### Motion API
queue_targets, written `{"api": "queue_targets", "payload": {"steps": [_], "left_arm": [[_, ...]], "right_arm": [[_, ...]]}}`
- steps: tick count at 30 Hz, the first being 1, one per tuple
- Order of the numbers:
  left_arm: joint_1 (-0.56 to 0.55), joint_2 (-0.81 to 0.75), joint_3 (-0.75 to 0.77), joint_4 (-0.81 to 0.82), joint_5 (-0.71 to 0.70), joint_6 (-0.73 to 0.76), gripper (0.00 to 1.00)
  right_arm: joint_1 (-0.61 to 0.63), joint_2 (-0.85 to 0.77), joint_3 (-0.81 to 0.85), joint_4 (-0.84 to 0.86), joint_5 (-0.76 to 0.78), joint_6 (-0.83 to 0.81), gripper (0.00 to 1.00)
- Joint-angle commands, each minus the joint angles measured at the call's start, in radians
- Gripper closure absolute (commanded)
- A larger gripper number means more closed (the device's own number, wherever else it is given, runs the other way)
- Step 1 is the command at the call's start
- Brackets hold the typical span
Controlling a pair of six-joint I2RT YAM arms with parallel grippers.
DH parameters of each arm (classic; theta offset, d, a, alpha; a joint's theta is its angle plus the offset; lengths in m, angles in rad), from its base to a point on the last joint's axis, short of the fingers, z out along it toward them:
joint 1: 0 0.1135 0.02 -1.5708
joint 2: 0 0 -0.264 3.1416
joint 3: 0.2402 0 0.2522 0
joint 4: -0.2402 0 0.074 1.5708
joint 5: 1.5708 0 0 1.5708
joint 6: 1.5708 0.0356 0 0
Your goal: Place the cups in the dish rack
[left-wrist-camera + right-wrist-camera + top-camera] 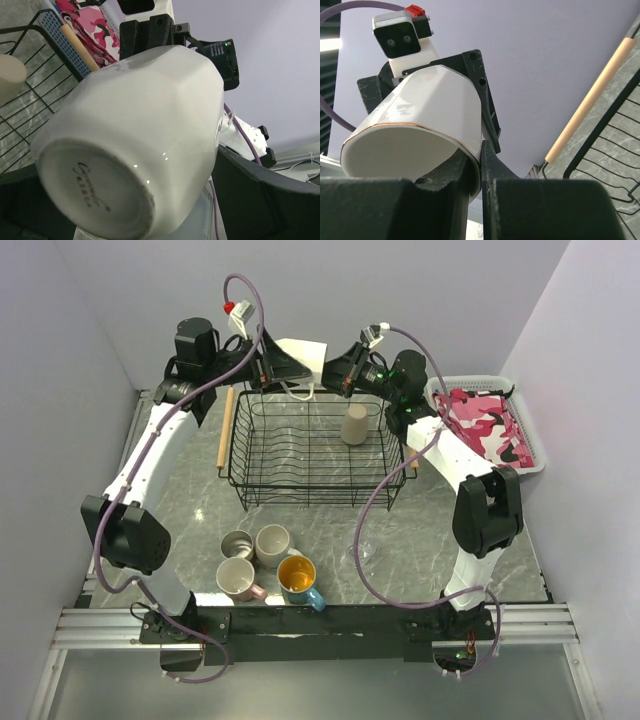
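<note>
A white mug (300,352) hangs tilted above the back edge of the black wire dish rack (300,502). My right gripper (481,160) is shut on the mug's (430,110) rim wall, one finger inside and one outside. My left gripper (283,365) stands open around the same mug (140,130), whose base faces its camera; a gap shows beside the right finger (260,200). A tan cup (354,425) stands upside down in the rack. On the table in front sit a steel cup (237,544), a second white mug (272,544), a pink mug (236,579) and a blue mug with orange inside (297,579).
A white plastic basket (530,455) holding pink camouflage cloth stands at the back right. The rack's wooden handles (227,428) run along its two sides. Purple cables loop over both arms. Pale lavender walls close in the back and sides.
</note>
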Motion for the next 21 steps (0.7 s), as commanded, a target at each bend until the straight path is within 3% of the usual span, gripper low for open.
{"api": "queue_targets", "payload": {"steps": [1, 6, 9, 15, 21], "left_arm": [[-0.027, 0.007, 0.062, 0.106, -0.04, -0.068, 0.02], [-0.054, 0.027, 0.085, 0.156, -0.027, -0.111, 0.18], [-0.062, 0.031, 0.094, 0.163, -0.016, -0.113, 0.16], [-0.062, 0.01, 0.077, 0.153, -0.019, -0.093, 0.01], [-0.062, -0.018, 0.056, 0.139, -0.03, -0.074, 0.04]], "right_arm": [[0.006, -0.011, 0.058, 0.114, 0.008, 0.031, 1.0], [0.007, 0.012, 0.047, 0.134, 0.018, 0.04, 1.0], [0.006, 0.043, 0.075, 0.149, 0.024, 0.054, 1.0], [0.004, 0.106, 0.17, 0.135, 0.044, 0.06, 1.0], [0.003, 0.144, 0.228, 0.144, 0.054, 0.079, 1.0]]}}
